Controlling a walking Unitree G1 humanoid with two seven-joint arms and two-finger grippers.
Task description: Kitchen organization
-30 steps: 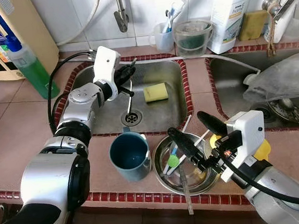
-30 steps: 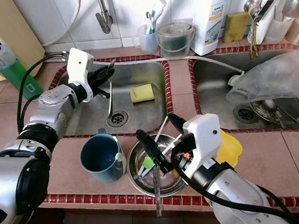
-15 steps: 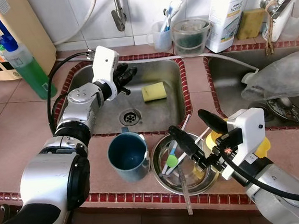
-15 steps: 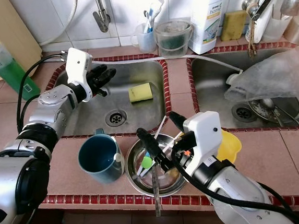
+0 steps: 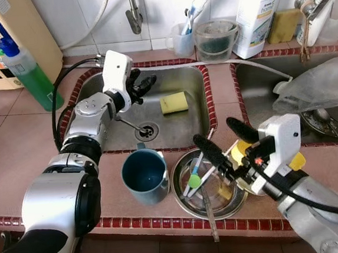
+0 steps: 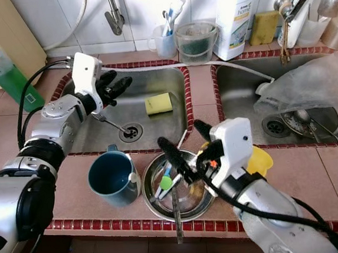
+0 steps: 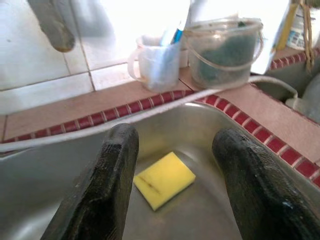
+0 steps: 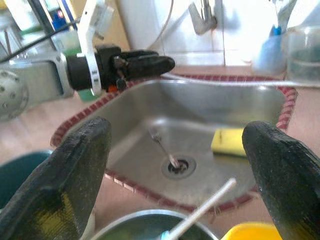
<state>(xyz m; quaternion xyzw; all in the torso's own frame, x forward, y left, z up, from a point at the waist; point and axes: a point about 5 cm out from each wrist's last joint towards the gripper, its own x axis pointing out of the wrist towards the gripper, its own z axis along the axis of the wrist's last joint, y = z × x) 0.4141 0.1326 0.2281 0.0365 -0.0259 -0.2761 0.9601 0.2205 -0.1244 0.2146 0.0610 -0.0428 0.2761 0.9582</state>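
My left gripper (image 5: pixel 143 80) hangs open over the left sink (image 5: pixel 112 84), its fingers (image 7: pixel 112 175) spread with nothing between them. A metal fork (image 5: pixel 128 124) lies on the sink floor next to the drain (image 5: pixel 148 129), below that gripper. A yellow sponge (image 5: pixel 174 102) lies further right in the same sink. On the front counter stand a blue mug (image 5: pixel 145 176) and a steel bowl (image 5: pixel 224 200) holding several utensils. My right gripper (image 5: pixel 225 142) is open just above the bowl's far rim, in front of a yellow cup (image 5: pixel 240 151).
A green soap bottle (image 5: pixel 31 73) stands left of the sink, with the tap (image 5: pixel 132 14) behind it. A toothbrush cup (image 5: pixel 184 39), a clear tub (image 5: pixel 216 39) and a white detergent bottle (image 5: pixel 258 12) line the back ledge. A plastic bag (image 5: pixel 319 86) lies in the right sink. A long utensil (image 5: pixel 207 215) overhangs the counter's front edge.
The left gripper has opened and the fork it held now lies in the sink by the drain. The right gripper has shifted slightly above the bowl.
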